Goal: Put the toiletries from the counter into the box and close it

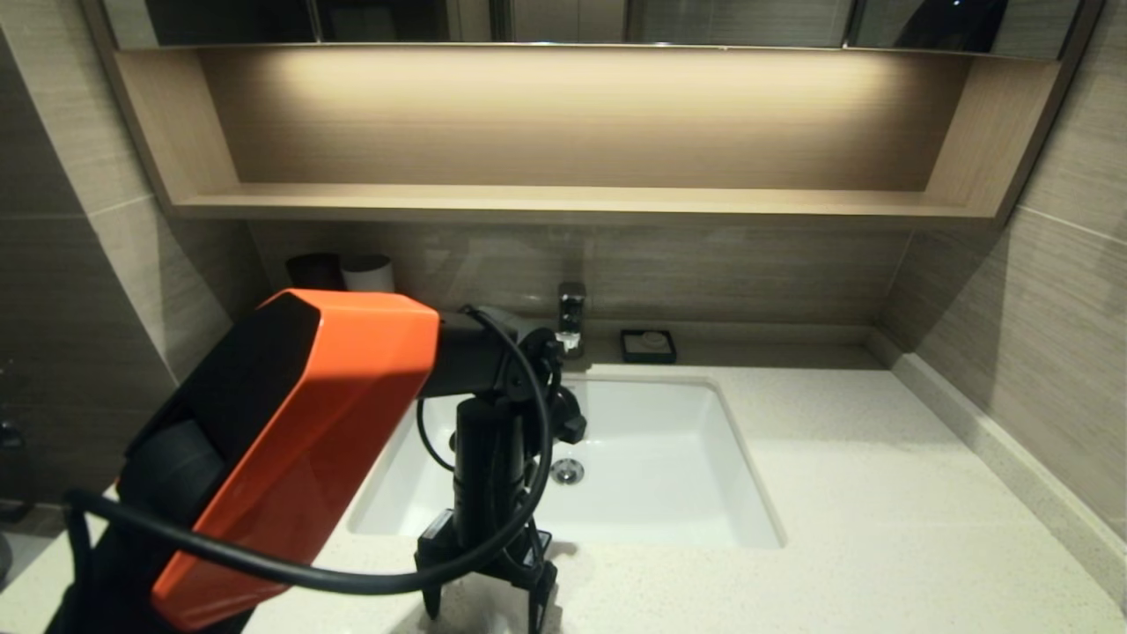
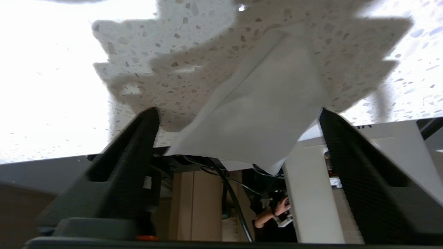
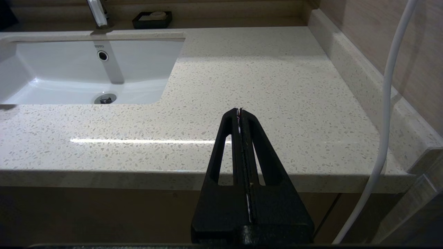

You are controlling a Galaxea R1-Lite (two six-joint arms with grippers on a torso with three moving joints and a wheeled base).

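Observation:
A flat translucent white sachet lies on the speckled cream counter, one end overhanging the counter's front edge. My left gripper is open and points down over it, one finger on each side, not closed on it. In the head view the left gripper is at the counter's front edge, in front of the sink's left part. My right gripper is shut and held off the front edge of the counter, right of the sink. The box, the stick pack and the other sachet are out of view.
The white sink basin with its tap is set in the counter. A small black soap dish stands behind it. Two cups stand at the back left. My orange left arm blocks the counter's left side.

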